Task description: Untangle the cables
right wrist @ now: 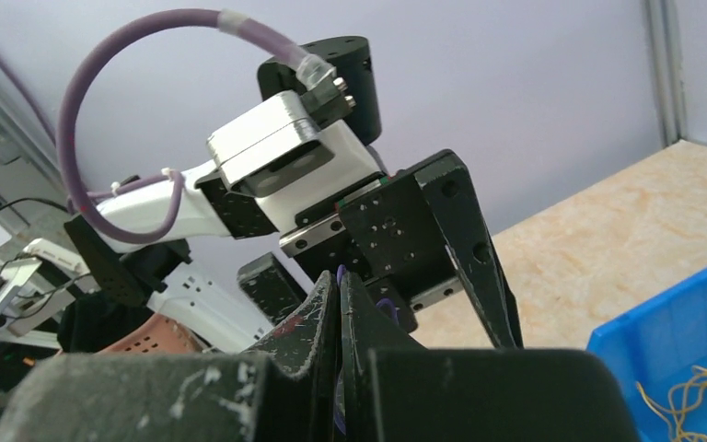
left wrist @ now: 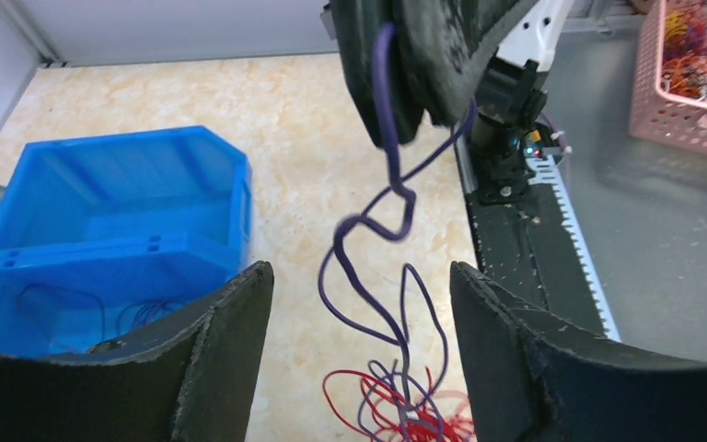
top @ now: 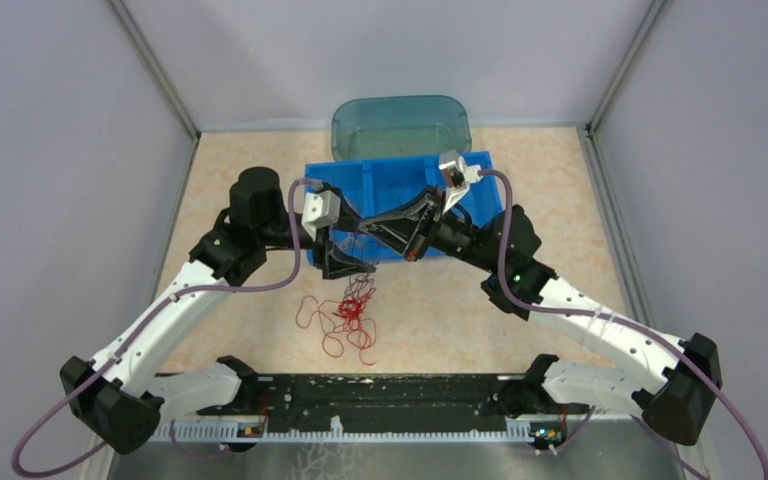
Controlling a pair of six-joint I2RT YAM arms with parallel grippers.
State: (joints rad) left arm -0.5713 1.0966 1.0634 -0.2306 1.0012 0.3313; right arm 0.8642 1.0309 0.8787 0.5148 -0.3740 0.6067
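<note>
A clump of red cables (top: 348,312) lies on the table between the arms, its top edge showing as the red clump (left wrist: 396,405) in the left wrist view. A dark purple cable (left wrist: 377,239) rises from it in loose kinks to my right gripper (right wrist: 339,281), which is shut on the cable's upper end. That right gripper (top: 367,228) hangs above and behind the clump. My left gripper (left wrist: 359,272) stands open just below it, one finger on each side of the hanging purple cable without touching it. In the top view the left gripper (top: 347,264) is behind the clump.
A blue bin (top: 360,180) sits behind the grippers, with thin dark strands in the blue bin (left wrist: 101,239) and yellow strands (right wrist: 690,391) in another part. Behind it stands a teal see-through tub (top: 400,125). A pink basket (left wrist: 690,83) of coloured wires sits beyond the base rail (top: 380,400).
</note>
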